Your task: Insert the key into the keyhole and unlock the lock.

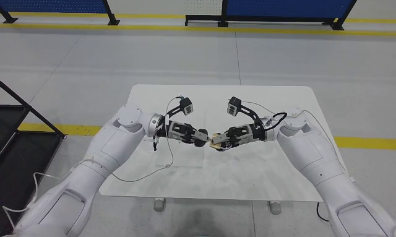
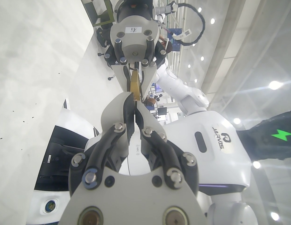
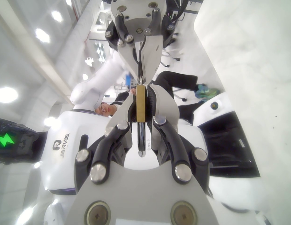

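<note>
Left jaws are clenched on the key [image 3: 141,80], which we take to be gripped so that its blade points straight at the other arm. The key tip meets the keyhole end of the brass lock [image 3: 140,104]; we cannot tell how deep it sits. Right jaws grasp the lock body by its flat faces, with the shackle [image 3: 142,141] turned back toward the wrist, leaving that end free. Both are held above mid-desk [image 1: 278,175], which we judge gives room for the turn.

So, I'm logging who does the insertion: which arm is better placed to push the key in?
Left. The left gripper is shut on the key, its tip at the lock; the right gripper is clamped on the lock's brass body, so it probably only braces.
</note>
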Controlling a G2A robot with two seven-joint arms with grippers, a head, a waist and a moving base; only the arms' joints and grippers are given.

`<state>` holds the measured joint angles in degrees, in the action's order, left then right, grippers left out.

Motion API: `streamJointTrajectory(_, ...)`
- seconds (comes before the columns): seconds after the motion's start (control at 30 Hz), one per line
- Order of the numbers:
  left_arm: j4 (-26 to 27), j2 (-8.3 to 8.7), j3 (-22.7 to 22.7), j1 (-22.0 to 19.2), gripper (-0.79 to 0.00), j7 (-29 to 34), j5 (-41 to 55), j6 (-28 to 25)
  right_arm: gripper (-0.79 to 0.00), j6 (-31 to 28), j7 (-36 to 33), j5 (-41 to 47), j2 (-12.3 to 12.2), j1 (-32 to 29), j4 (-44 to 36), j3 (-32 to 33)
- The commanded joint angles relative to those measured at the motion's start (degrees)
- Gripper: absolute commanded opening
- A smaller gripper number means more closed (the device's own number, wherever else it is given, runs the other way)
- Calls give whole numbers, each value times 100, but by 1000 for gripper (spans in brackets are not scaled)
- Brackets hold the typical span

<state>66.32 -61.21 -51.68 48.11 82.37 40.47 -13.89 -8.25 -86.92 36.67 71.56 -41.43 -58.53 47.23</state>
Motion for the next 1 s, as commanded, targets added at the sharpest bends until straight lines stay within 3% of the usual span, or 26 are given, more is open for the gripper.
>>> streamJointTrajectory(0.0, 9, -2, -16, 5, -785, 10, -66, -108, -785, 0, 0, 0, 0, 0, 0, 0)
streamJointTrajectory(0.57, 342, 22, -261, 201, -785, -258, -628, -1017, -785, 0, 0, 0, 0, 0, 0, 0)
streamJointTrajectory(0.97, 708, 82, -383, 369, -785, -557, -1063, -1360, -785, 0, 0, 0, 0, 0, 0, 0)
